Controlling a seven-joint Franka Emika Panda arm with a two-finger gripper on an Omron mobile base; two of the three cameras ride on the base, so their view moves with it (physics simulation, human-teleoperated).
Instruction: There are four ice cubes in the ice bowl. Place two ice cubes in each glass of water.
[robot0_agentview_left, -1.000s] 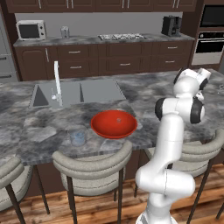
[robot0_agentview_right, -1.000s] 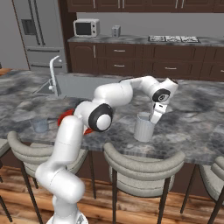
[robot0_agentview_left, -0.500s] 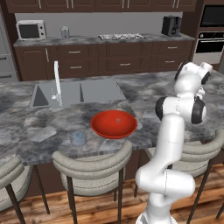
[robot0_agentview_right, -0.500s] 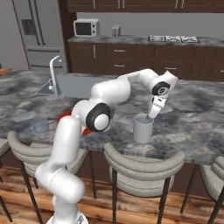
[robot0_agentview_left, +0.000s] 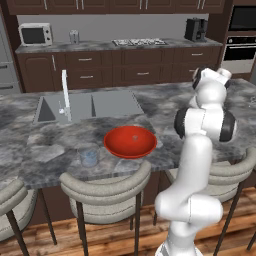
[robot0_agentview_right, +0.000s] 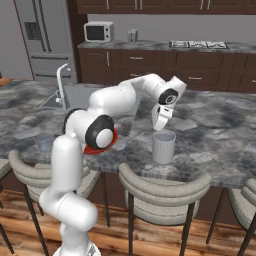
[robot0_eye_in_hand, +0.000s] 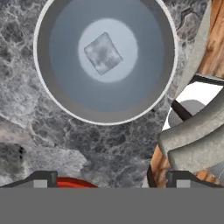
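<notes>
In the hand view I look straight down into a glass of water (robot0_eye_in_hand: 105, 61) with one pale ice cube (robot0_eye_in_hand: 103, 53) lying in it. My gripper (robot0_eye_in_hand: 111, 178) is open and holds nothing; its tips stand wide apart. In the right base view the gripper (robot0_agentview_right: 160, 124) hangs just above and slightly left of this glass (robot0_agentview_right: 164, 146). The red ice bowl (robot0_agentview_left: 130, 141) lies to the left, with a pale speck (robot0_agentview_left: 134, 137) inside that may be an ice cube. Its rim (robot0_eye_in_hand: 72, 181) peeks in at the hand view's bottom. The other glass (robot0_agentview_left: 89, 155) stands left of the bowl.
A sink (robot0_agentview_left: 90, 106) with a tall faucet (robot0_agentview_left: 65, 95) lies behind the bowl on the marble island. Padded stools (robot0_agentview_right: 162, 187) line the island's near edge. The back counter holds a microwave (robot0_agentview_left: 35, 34) and a cooktop.
My hand has shifted a little to the left above the right glass. The bowl and both glasses have stayed put.
</notes>
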